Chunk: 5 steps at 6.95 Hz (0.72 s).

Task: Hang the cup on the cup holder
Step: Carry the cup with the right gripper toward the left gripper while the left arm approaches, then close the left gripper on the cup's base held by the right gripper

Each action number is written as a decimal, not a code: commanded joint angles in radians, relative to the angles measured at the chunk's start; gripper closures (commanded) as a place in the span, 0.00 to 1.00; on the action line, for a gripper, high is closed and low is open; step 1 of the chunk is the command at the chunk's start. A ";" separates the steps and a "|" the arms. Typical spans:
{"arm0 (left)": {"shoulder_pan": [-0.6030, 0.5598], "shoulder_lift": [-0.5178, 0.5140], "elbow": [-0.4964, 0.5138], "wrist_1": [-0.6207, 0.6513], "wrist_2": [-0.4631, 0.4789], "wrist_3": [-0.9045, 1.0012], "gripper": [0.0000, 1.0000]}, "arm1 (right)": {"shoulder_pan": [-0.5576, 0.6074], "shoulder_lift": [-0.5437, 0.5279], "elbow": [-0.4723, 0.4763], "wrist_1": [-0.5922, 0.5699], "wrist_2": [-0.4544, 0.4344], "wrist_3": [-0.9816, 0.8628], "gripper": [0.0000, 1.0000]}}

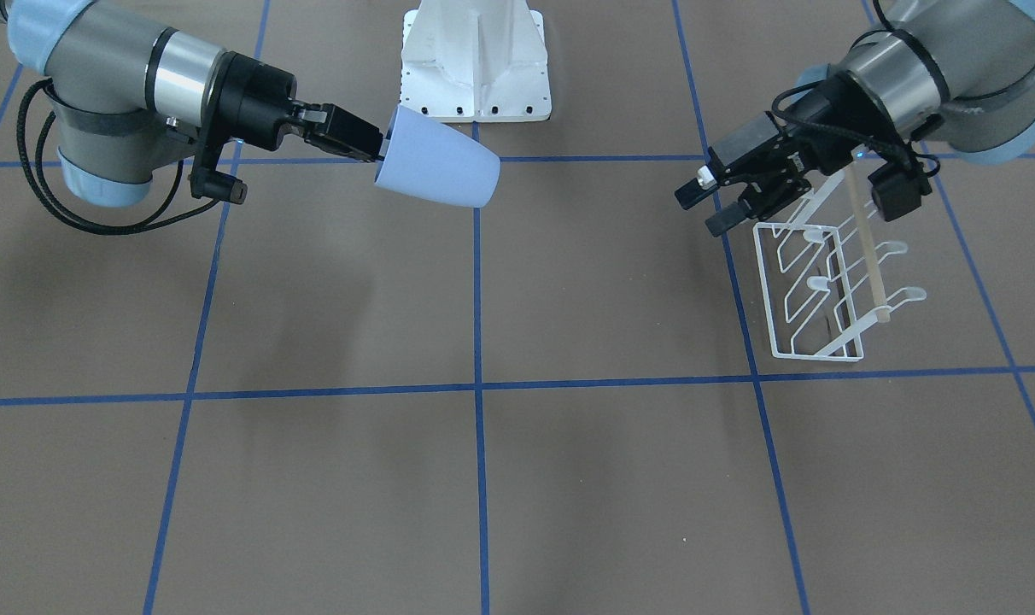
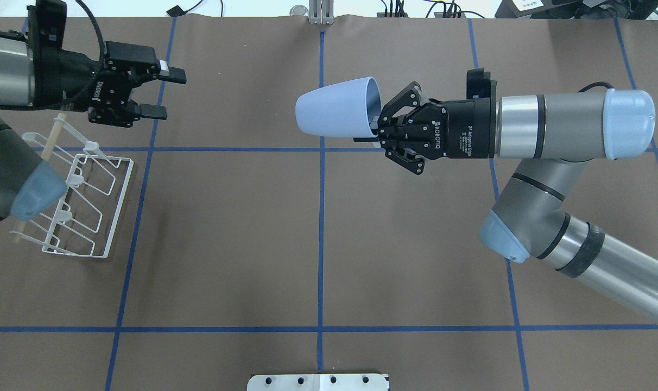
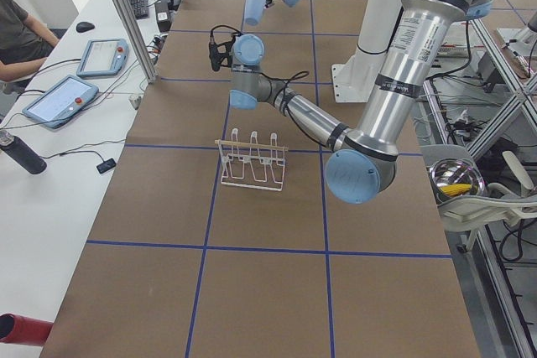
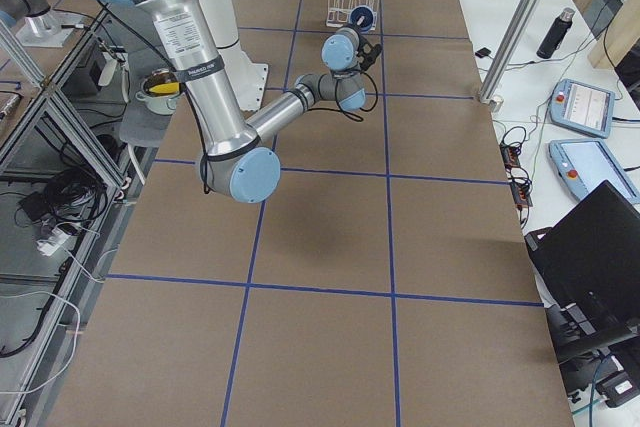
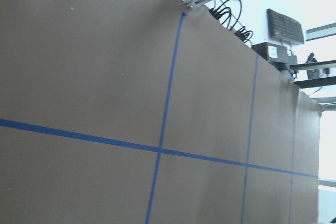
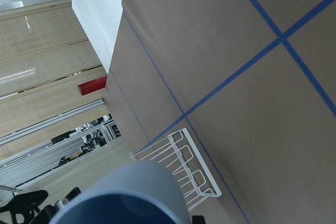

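L gripper [image 2: 167, 95] close by cup holder [image 2: 120, 206]

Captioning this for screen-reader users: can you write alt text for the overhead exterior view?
The right gripper holds a pale blue cup sideways by its rim near the view's centre. At far left, the open left gripper hovers near the white wire cup holder.

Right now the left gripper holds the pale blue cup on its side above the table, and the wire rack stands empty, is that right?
Not quite: the right gripper holds the pale blue cup on its side above the table, as the overhead view shows; the left gripper is open. The wire rack does stand empty.
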 commanded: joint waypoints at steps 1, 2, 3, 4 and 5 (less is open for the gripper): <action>0.116 -0.065 0.026 -0.195 0.148 -0.210 0.02 | -0.059 0.023 0.000 0.093 -0.079 0.082 1.00; 0.128 -0.082 0.028 -0.235 0.152 -0.277 0.02 | -0.068 0.028 -0.002 0.118 -0.080 0.084 1.00; 0.135 -0.105 0.028 -0.276 0.155 -0.357 0.02 | -0.074 0.028 -0.005 0.164 -0.080 0.116 1.00; 0.136 -0.105 0.029 -0.330 0.156 -0.409 0.02 | -0.074 0.027 -0.010 0.210 -0.080 0.144 1.00; 0.150 -0.105 0.031 -0.361 0.179 -0.418 0.02 | -0.079 0.028 -0.008 0.235 -0.081 0.168 1.00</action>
